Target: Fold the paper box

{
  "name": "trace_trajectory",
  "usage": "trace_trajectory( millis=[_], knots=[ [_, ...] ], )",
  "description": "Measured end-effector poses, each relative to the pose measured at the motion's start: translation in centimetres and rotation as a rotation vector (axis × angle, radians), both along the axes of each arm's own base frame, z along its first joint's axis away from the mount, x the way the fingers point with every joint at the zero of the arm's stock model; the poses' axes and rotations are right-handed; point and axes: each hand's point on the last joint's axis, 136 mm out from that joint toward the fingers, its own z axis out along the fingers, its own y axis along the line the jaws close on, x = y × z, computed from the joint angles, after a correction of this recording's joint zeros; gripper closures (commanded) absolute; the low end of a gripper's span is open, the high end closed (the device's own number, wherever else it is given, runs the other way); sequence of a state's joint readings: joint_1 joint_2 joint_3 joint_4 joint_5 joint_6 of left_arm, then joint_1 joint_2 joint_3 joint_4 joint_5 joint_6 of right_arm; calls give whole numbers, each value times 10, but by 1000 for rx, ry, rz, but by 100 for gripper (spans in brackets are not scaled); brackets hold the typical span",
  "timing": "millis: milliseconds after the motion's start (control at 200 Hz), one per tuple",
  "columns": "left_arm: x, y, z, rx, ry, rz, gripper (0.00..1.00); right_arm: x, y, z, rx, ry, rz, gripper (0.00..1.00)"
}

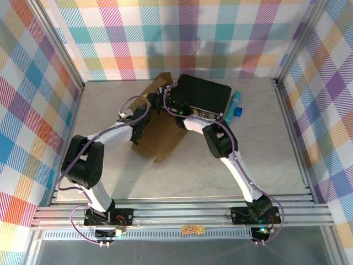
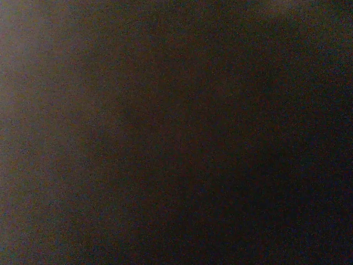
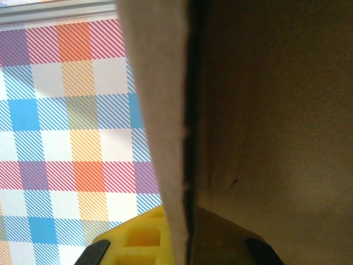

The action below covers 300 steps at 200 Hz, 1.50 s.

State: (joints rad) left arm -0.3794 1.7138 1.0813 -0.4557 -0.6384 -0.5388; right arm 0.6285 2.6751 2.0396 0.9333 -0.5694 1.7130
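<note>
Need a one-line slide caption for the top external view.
Left arm and right arm meet over the brown paper box, a black hard case beside it, a blue object farther right.

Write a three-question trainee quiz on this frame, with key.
1. True or false: in the top view, the paper box lies left of the black case.
2. Fill in: the blue object lies beside the case's ___ side.
3. Right wrist view: what stands between the right claw's fingers? A) a panel of the paper box B) the blue object C) nothing

Key: 1 true; 2 right; 3 A.
</note>
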Motion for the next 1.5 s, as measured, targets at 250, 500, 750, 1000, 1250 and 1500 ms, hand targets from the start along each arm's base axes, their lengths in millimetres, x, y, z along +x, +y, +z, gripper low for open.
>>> trace_trajectory(
  millis=[250, 500, 750, 1000, 1250, 1500],
  knots=[
    [3, 1, 0, 11, -1, 14, 100, 2, 0, 1, -4, 8, -5, 100],
    [7, 3, 7, 41, 16, 32, 100, -2, -3, -16, -91, 91, -20, 44],
    [6, 7, 31, 65, 29, -8, 100, -15, -34, 41, -154, 109, -134, 32],
    [5, 8, 80, -64, 17, -116, 100, -30, -86, 132, -227, 32, -294, 25],
    [9, -36, 122, -354, -29, -326, 100, -59, -179, 222, -384, -66, -535, 26],
    [-10, -69, 149, -534, -39, -477, 100, -86, -240, 237, -595, -83, -649, 28]
  ],
)
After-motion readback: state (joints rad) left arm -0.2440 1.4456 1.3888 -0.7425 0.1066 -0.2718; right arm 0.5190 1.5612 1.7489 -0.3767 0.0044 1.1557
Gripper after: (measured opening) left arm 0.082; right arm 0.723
